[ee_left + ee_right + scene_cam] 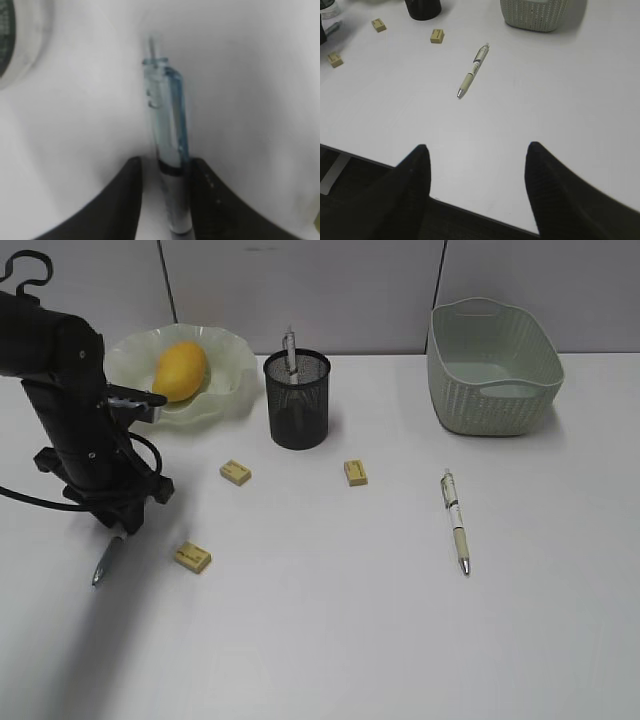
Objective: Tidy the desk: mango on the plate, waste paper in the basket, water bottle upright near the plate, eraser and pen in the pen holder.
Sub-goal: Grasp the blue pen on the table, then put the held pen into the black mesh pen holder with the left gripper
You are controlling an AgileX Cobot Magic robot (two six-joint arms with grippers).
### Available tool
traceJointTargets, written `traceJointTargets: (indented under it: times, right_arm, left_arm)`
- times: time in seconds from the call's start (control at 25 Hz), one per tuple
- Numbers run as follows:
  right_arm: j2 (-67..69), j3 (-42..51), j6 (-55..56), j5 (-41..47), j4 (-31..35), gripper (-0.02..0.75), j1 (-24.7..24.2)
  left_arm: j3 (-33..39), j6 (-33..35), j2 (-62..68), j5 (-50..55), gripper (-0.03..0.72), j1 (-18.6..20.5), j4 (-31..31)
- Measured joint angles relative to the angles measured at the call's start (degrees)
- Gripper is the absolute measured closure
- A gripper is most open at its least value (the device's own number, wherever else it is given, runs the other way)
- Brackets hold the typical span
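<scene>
The left gripper (162, 200) straddles a translucent blue pen (167, 150) lying on the desk (330, 640) in front of the plate (228, 370); whether its narrowed jaws grip is unclear. The right gripper (475, 165) gapes empty.

Grey panelled wall (300, 280) behind.

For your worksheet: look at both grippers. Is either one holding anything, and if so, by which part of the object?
The left gripper has its fingers on either side of a blue pen around its middle; a firm hold cannot be told. The right gripper is open and empty.
</scene>
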Motion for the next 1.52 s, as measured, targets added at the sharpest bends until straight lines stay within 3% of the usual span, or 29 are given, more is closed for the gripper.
traceJointTargets:
  times: [0.32,0.68,1.0,1.2,1.52]
  right_arm:
    - [0.0,0.0,0.0,0.0,0.0,0.260,0.0]
    - [0.0,0.0,0.0,0.0,0.0,0.260,0.0]
    - [0.0,0.0,0.0,0.0,0.0,0.260,0.0]
    - [0.0,0.0,0.0,0.0,0.0,0.260,0.0]
    - [0.0,0.0,0.0,0.0,0.0,0.260,0.0]
  left_arm:
    - [-0.2,-0.6,0.0,1.2,0.586,0.0,0.3]
    - [-4.5,-0.6,-1.2,9.5,0.586,0.0,-2.7]
    - [-17.0,-0.6,-6.3,8.7,0.586,-4.2,-6.0]
    - [-24.7,-0.6,-6.3,0.0,0.586,-7.9,-7.4]
    - [-25.6,-0.6,-4.9,-23.3,0.586,-9.1,-15.2]
